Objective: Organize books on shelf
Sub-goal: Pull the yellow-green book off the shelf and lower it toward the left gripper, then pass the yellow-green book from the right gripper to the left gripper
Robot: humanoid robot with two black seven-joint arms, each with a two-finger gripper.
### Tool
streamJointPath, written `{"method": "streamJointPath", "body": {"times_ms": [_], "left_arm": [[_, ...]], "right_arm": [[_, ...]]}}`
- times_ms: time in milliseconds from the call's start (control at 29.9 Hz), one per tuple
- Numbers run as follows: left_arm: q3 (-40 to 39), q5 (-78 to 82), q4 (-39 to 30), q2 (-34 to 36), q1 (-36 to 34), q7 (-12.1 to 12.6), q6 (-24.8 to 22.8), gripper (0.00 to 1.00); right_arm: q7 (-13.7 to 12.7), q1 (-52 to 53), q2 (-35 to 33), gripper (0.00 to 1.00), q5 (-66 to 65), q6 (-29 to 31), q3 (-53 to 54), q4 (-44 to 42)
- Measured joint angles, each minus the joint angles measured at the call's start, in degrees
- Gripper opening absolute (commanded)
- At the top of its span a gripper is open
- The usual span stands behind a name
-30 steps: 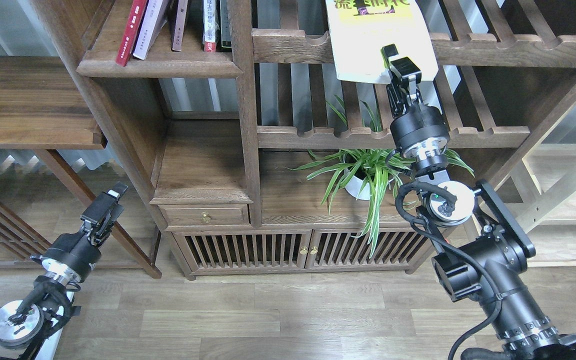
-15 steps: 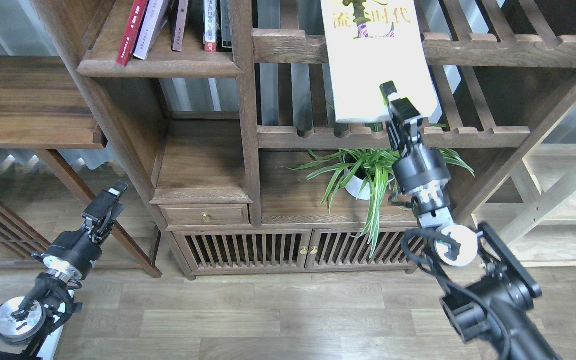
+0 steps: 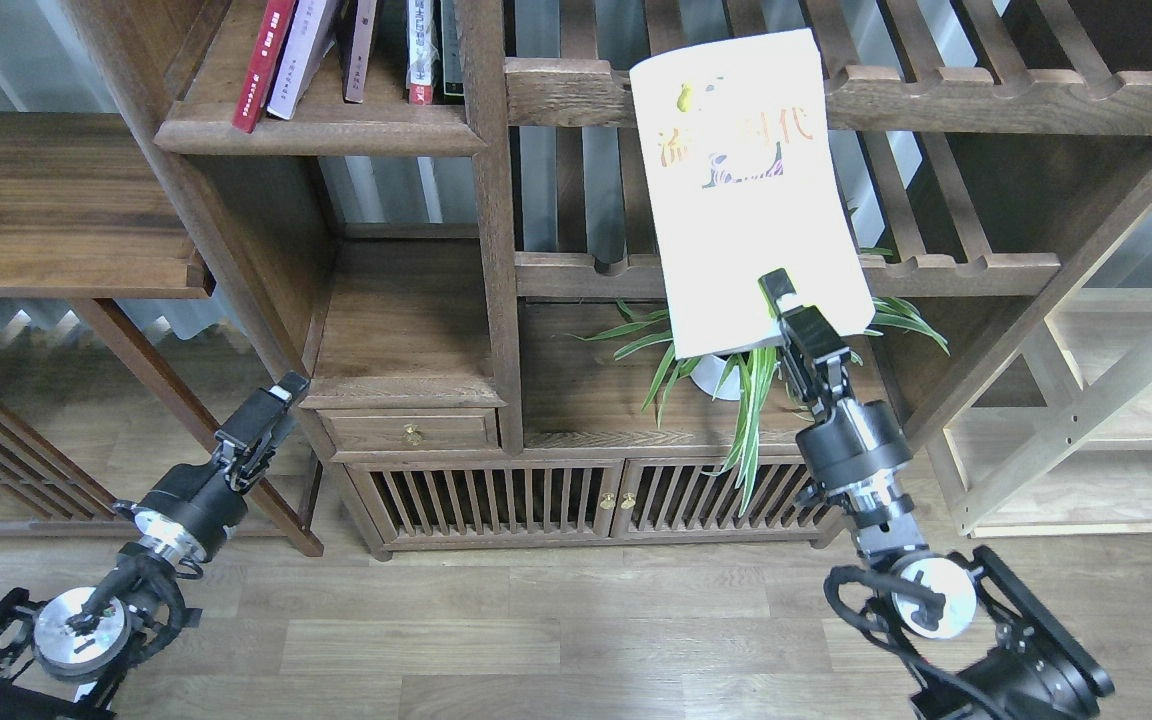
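My right gripper [image 3: 784, 308] is shut on the bottom edge of the yellow-green book [image 3: 741, 190], holding it upright in front of the slatted racks with its cover facing me. The shelf [image 3: 316, 132] is the dark-brown board at the upper left. A dark red book [image 3: 261, 60] and a pale lavender-white book [image 3: 301, 50] lean on it, with a few other books [image 3: 421, 50] beside them. My left gripper [image 3: 266, 418] is low at the left, near the bookcase leg and holding nothing; its fingers are too dark to tell apart.
A potted spider plant [image 3: 726, 365] stands just below the held book. Slatted racks [image 3: 946, 100] with scalloped rails lie behind the book. A small drawer [image 3: 411, 430] and slatted cabinet doors [image 3: 496, 495] are lower down. A wooden side table [image 3: 56, 200] stands at the left.
My right arm has pulled the yellow-green book downward, from the upper rack to in front of the plant. My left gripper has moved a little to the right, toward the bookcase.
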Motion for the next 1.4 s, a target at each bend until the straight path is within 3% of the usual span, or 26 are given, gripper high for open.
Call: {"method": "streamJointPath", "body": {"times_ms": [368, 1003, 1404], "left_arm": [[7.7, -5.6, -2.1, -1.7, 1.1, 0.5, 0.0, 0.82], [20.8, -14.7, -7.1, 0.5, 2.2, 0.8, 0.0, 0.80], [23.5, -14.8, -9.9, 0.4, 2.8, 0.7, 0.0, 0.80]], "right_arm": [[0.1, -9.1, 0.9, 0.05, -5.2, 0.1, -4.5, -0.6], [0.3, -9.5, 3.2, 0.05, -9.0, 0.1, -17.1, -1.6], [0.1, -6.7, 7.3, 0.05, -8.5, 0.1, -22.7, -3.1]]}}
